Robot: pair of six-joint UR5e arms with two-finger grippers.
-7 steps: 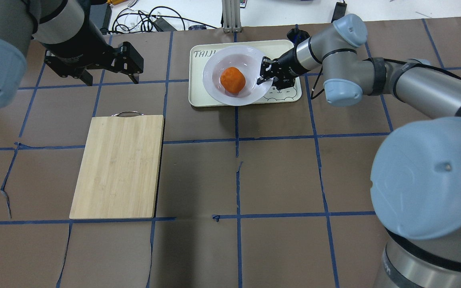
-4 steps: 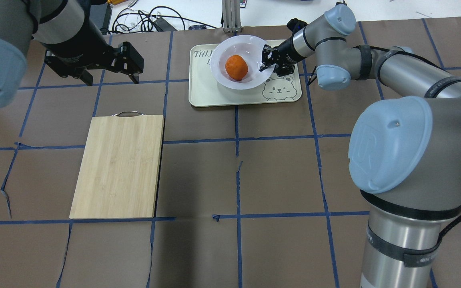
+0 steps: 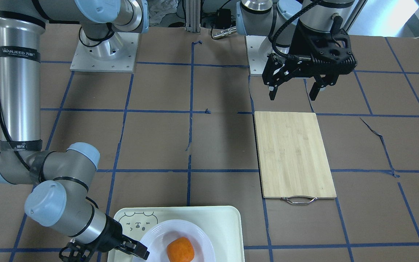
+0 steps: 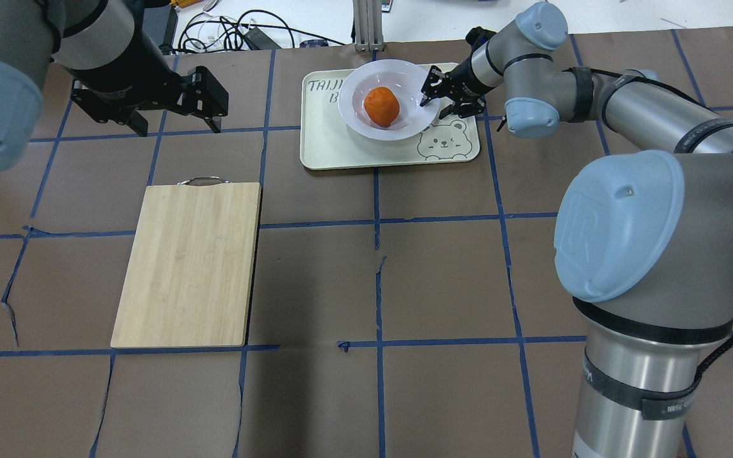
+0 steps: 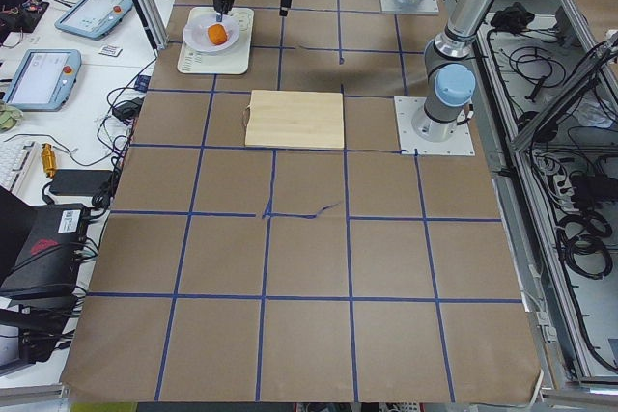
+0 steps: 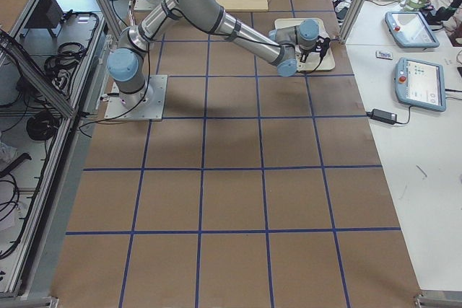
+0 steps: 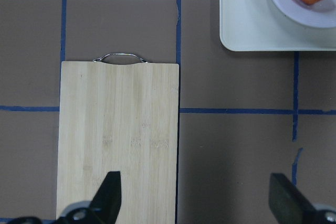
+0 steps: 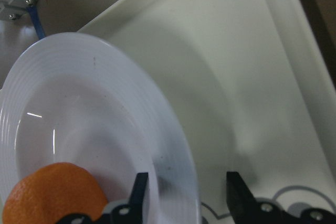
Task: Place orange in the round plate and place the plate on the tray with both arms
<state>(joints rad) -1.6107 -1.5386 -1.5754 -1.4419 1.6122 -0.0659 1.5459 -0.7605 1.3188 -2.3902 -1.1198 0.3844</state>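
Two tools, both empty: right tool (image 8: 186,178) parted astride plate (image 8: 94,93) rim, orange (image 4: 382,105) inboard, tray (image 4: 328,149) edge outboard; left tool (image 3: 291,96) wide open, raised near board (image 3: 293,153), bare tabletop (image 4: 443,273) between.

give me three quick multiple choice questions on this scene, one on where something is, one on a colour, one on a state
1. Where is the orange?
A. on the cutting board
B. in the round plate
C. on the floor

2. What colour are the tape lines?
A. red
B. yellow
C. blue

3. How is the left hand?
A. open, holding nothing
B. shut on the orange
C. shut on the round plate

Answers:
1 B: the orange lies in the plate's sunken centre, and the cutting board is bare.
2 C: every line of the grid is blue.
3 A: the left wrist view shows its fingers wide apart with nothing between them.
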